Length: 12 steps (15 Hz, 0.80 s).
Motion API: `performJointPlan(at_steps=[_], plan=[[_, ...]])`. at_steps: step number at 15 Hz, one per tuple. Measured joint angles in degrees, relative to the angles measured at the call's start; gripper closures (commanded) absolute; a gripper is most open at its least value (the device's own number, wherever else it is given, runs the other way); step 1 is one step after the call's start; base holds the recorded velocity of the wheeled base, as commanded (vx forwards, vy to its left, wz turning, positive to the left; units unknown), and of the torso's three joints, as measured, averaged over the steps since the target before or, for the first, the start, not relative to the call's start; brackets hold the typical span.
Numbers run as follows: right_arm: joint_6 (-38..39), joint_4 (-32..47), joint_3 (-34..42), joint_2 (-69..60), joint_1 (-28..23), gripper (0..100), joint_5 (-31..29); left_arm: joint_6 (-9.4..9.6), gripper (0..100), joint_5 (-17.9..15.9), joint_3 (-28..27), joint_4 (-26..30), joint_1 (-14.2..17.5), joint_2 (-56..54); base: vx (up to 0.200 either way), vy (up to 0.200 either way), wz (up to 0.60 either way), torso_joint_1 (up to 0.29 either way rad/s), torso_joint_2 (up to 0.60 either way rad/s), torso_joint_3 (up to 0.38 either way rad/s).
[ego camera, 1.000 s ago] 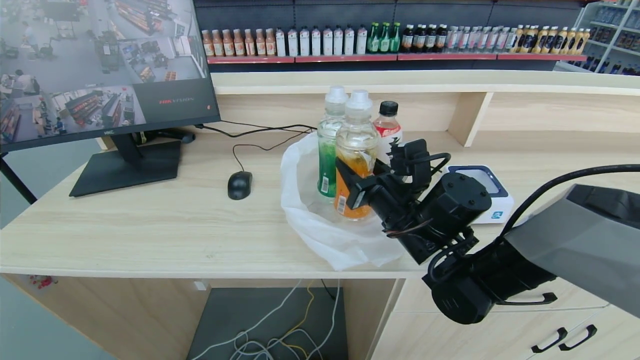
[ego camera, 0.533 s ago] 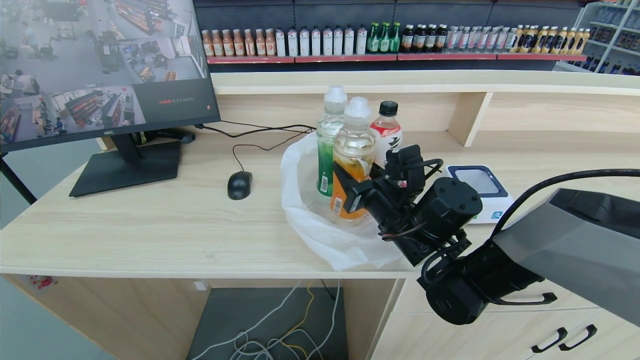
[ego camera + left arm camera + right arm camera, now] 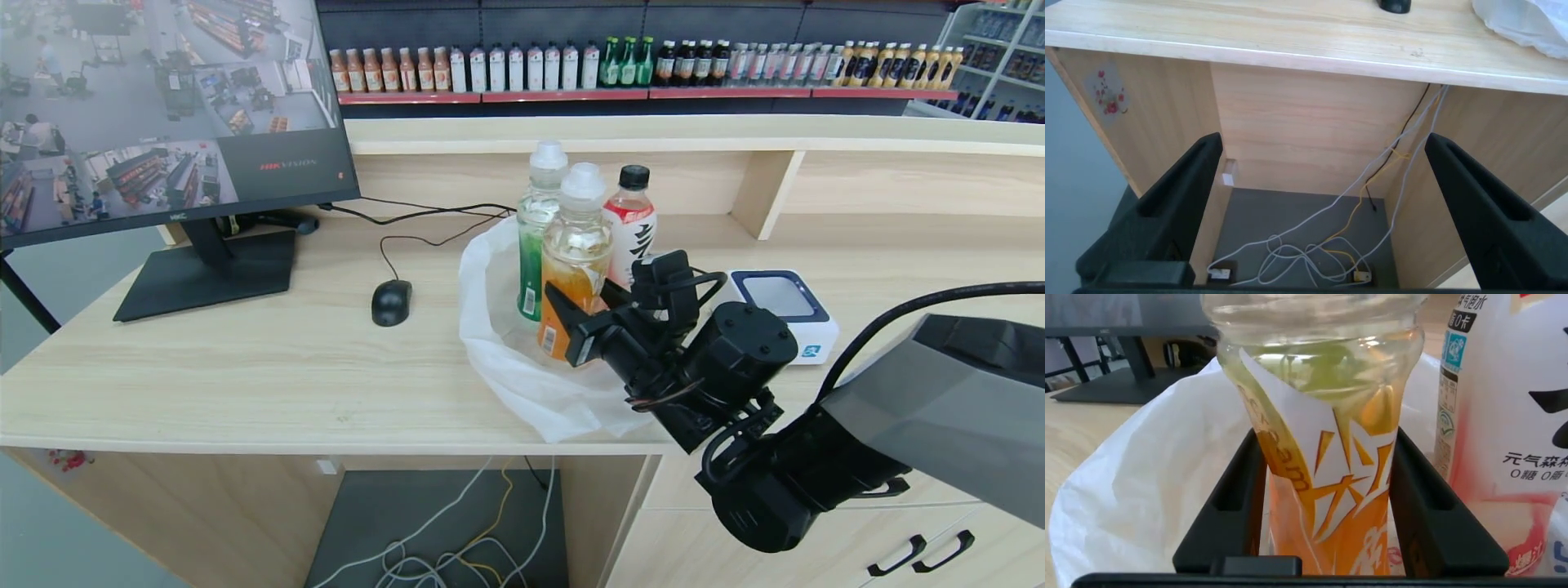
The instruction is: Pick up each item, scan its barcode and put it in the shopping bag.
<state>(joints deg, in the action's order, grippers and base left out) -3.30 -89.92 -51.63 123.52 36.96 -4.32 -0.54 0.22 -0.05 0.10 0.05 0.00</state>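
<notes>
Right gripper (image 3: 581,298) around orange bottle (image 3: 575,245)

head — down onto counter (image 3: 245,384) | left wrist: low, below it | right wrist: close on head's bottle (image 3: 1323,498)

Head view: bright, even overhead light, no hard shadows. The counter (image 3: 245,384) is evenly lit, with only a soft shadow under the mouse (image 3: 391,302) and the monitor (image 3: 163,98) base. The screen glows but isn't washed out. Wide-angle bend at the edges: the counter front bows and the monitor leans. It's dimmer below the counter top.

Left wrist view: my left jaws read as dark, soft-edged shapes against lit wood, and the lower part is in shade.

Right wrist view: the orange bottle (image 3: 1327,457) is very close, so its label is slightly soft and the liquid glows, backlit. The white bottle (image 3: 1511,416) beside it runs bright. The background is out of focus.
</notes>
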Motion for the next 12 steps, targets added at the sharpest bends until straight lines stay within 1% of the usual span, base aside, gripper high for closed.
performJointPlan(at_steps=[9, 10, 12], plan=[[0.3, 0.0, 1.5, -0.8, -0.1, 100, 0.0, -0.04, 0, 0.0, 0.0, 0.0, 0.0, 0.0, 0.000, 0.000, 0.00, 0.000, 0.00, 0.000], [0.3, 0.1, 1.6, -0.9, -0.1, 0, 0.0, -0.04, 0, 0.0, 0.0, 0.0, 0.0, 0.0, 0.000, 0.000, 0.00, 0.000, 0.00, 0.000], [0.3, 0.0, 2.6, -1.7, 0.0, 0, 0.0, -0.06, 0, 0.0, 0.0, 0.0, 0.0, 0.0, 0.000, 0.000, 0.00, 0.000, 0.00, 0.000]])
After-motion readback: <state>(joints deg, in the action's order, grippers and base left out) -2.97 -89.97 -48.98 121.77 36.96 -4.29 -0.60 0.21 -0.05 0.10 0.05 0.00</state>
